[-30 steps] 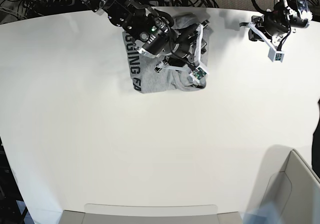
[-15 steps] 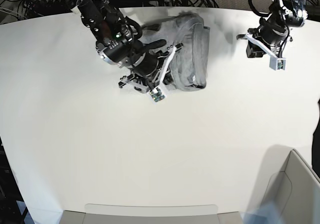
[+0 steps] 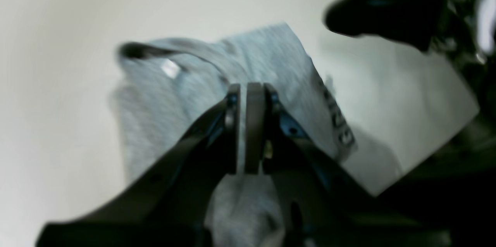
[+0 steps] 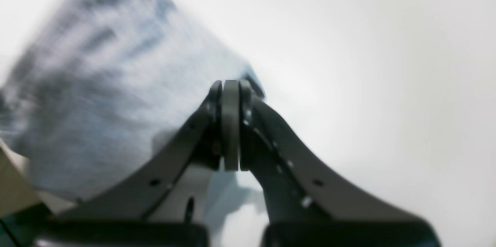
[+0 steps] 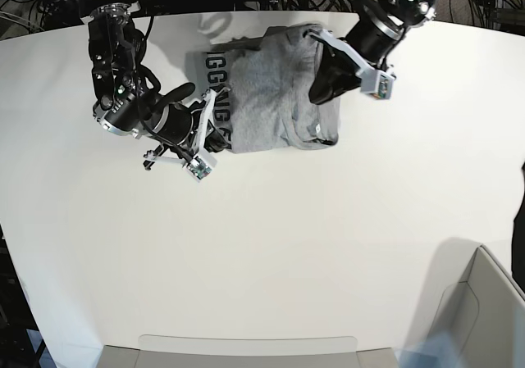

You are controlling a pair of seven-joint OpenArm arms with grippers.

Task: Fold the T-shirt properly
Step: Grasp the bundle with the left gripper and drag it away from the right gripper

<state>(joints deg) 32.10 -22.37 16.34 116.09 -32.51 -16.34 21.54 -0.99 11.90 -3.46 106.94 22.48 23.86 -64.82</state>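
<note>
White desk (image 5: 271, 245) fills the base view, with a tangle of cables behind its far edge. The T-shirt (image 5: 271, 93) lies near that far edge, folded into a rough block, lettering showing along one side. The right tool (image 5: 199, 143) sits at the lettered side of the T-shirt, the left tool (image 5: 328, 79) over the opposite side. A grey bin (image 5: 484, 319) stands well apart from the T-shirt; its contents cannot be seen.

From the left wrist, the left tool (image 3: 248, 131) has its pads pressed together above the T-shirt (image 3: 186, 96), pinching nothing visible.

From the right wrist, the right tool (image 4: 230, 123) is likewise pressed together, just beside a corner of the T-shirt (image 4: 108, 84).

Soft, light cloth like this would likely slump and drag; hems and folded corners look like the best holds.
</note>
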